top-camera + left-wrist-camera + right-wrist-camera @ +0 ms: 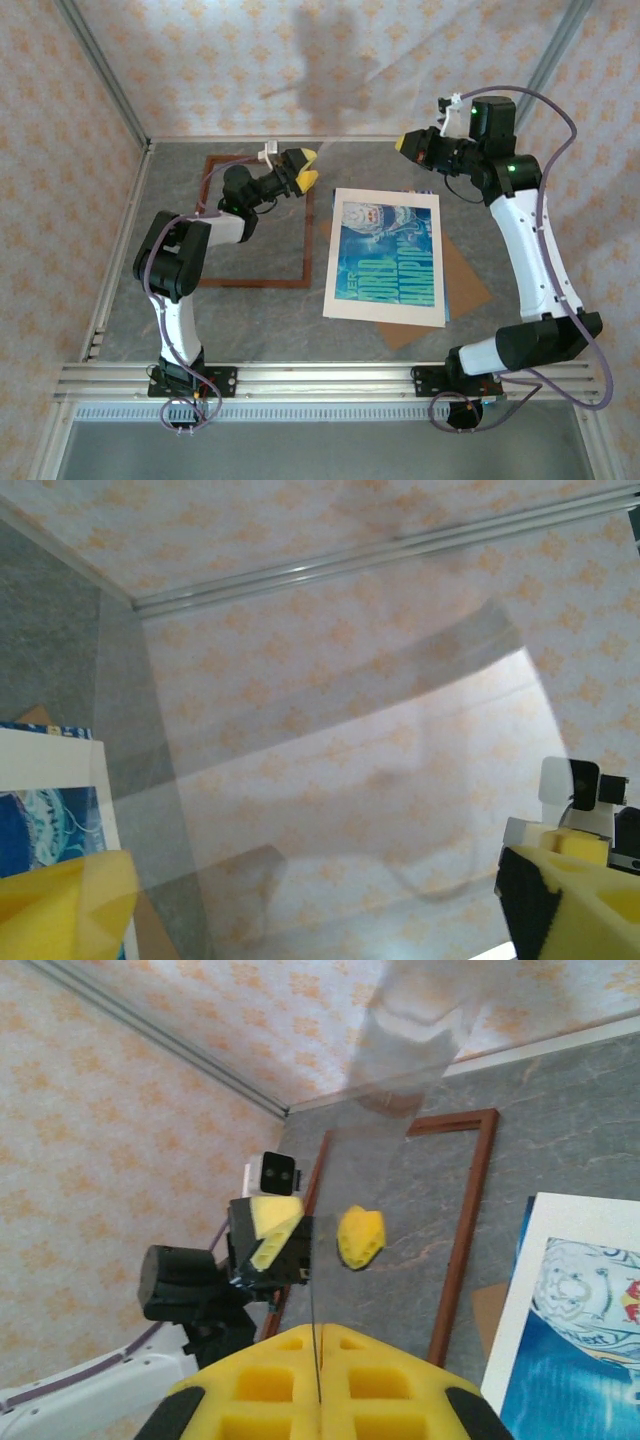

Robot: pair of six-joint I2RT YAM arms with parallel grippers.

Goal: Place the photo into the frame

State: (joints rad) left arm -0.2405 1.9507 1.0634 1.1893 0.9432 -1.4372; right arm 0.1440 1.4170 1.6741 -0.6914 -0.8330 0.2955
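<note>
Here we are looking at the frame [255, 283] lying flat on the left half of the grey surface [250, 330]. It is holding nothing: only bare surface is showing inside its thin reddish-brown moulding, and the left arm is reaching over its far corner.

The photo [388, 258] is lying outside the frame, just to its right. It is sitting face up inside a cream mat [380, 310], which is bordering it on all sides. The mat is resting on a brown backing board [468, 285], which is lying askew, its corners poking out at the right and near edges.

We are watching both arms meeting above the far side of the surface, where a clear sheet [410, 1030] is standing on edge between them. The right tool [318, 1380] is clamping that sheet, with its yellow pads pressing together on the sheet's thin edge. The left tool [315, 1235] is standing wide open with its two yellow pads on either side of the sheet's other end. From the right wrist view a gap is showing beside each pad, so we are not seeing it gripping anything. From the left wrist view the sheet is spanning the space between those pads, throwing a pale reflection across the patterned wall behind.
</note>
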